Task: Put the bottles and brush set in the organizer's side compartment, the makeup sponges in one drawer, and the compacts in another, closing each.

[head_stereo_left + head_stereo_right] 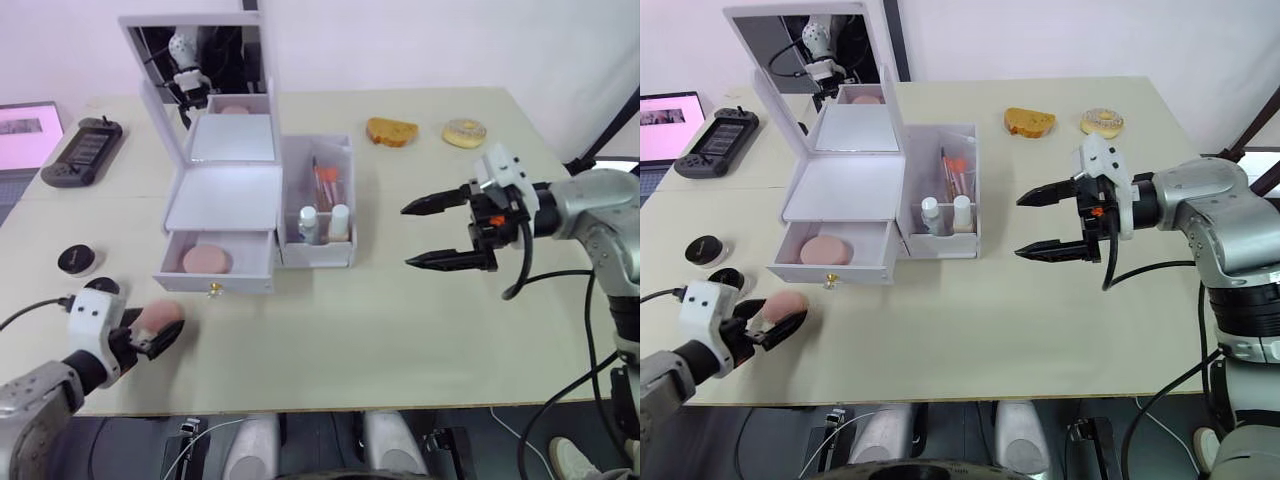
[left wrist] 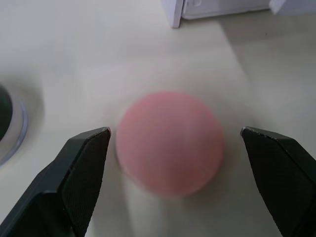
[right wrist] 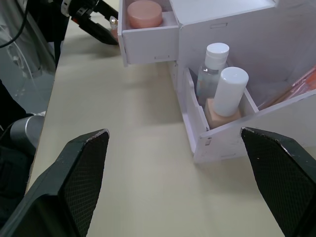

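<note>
The white organizer [image 1: 225,195] stands at the back left with its mirror lid up. Its lower drawer [image 1: 215,262] is pulled out and holds one pink makeup sponge [image 1: 206,260]. The side compartment [image 1: 318,250] holds the two bottles [image 3: 217,79] and the brush set [image 1: 326,185]. A second makeup sponge [image 2: 170,140] lies on the table near the front left, between the fingers of my open left gripper [image 1: 165,325]. Two black compacts [image 1: 75,260] lie just left of it, one partly hidden by the gripper. My right gripper [image 1: 407,236] hovers open and empty to the right of the organizer.
A handheld game console [image 1: 82,150] and a screen [image 1: 25,130] sit at the far left. A slice of toast [image 1: 390,131] and a doughnut [image 1: 464,132] lie at the back right. The table's front edge [image 1: 330,405] runs close to the left gripper.
</note>
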